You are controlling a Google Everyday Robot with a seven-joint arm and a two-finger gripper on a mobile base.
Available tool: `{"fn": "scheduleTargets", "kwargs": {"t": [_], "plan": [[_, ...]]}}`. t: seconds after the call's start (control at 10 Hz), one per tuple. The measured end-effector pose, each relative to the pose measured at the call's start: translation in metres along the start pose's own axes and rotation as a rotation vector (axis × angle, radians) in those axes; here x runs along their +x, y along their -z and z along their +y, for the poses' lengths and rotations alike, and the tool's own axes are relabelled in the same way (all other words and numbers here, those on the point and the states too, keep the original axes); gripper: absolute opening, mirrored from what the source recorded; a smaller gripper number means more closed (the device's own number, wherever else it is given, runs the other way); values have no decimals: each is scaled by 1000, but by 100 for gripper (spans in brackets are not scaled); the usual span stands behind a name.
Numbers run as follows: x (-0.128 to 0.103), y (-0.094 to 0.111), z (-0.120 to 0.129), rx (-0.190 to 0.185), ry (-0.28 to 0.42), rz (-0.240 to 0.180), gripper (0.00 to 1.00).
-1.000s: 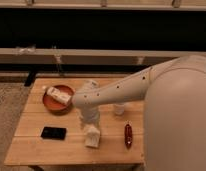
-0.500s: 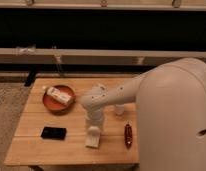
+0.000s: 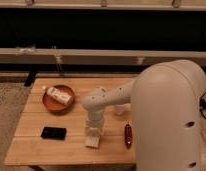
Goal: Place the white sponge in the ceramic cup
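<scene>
The white sponge (image 3: pixel 92 140) lies on the wooden table (image 3: pixel 41 150), near its front edge at the middle. My gripper (image 3: pixel 94 130) points straight down directly over the sponge's far end, at or just above it. The ceramic cup (image 3: pixel 119 109) stands upright behind and to the right of the sponge, partly hidden by my arm (image 3: pixel 108 97). The cup sits about a sponge length from the gripper.
A reddish-brown plate (image 3: pixel 50 102) with a whitish marked packet (image 3: pixel 60 94) on it sits at the table's back left. A flat black rectangle (image 3: pixel 53 133) lies front left. A red elongated object (image 3: pixel 128 135) lies right of the sponge. My arm's large white body fills the right side.
The arm's large body has swung further into view on the right. The gripper has come down a little toward the sponge. The sponge, cup and other objects have not moved.
</scene>
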Motion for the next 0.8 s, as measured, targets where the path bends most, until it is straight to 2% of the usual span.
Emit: {"fn": "scheduleTargets", "kwargs": {"t": [0.3, 0.4, 0.8], "plan": [[3, -8, 4, 13, 14, 19, 64], [3, -11, 3, 23, 13, 25, 58], [1, -11, 0, 38, 5, 19, 20]]}}
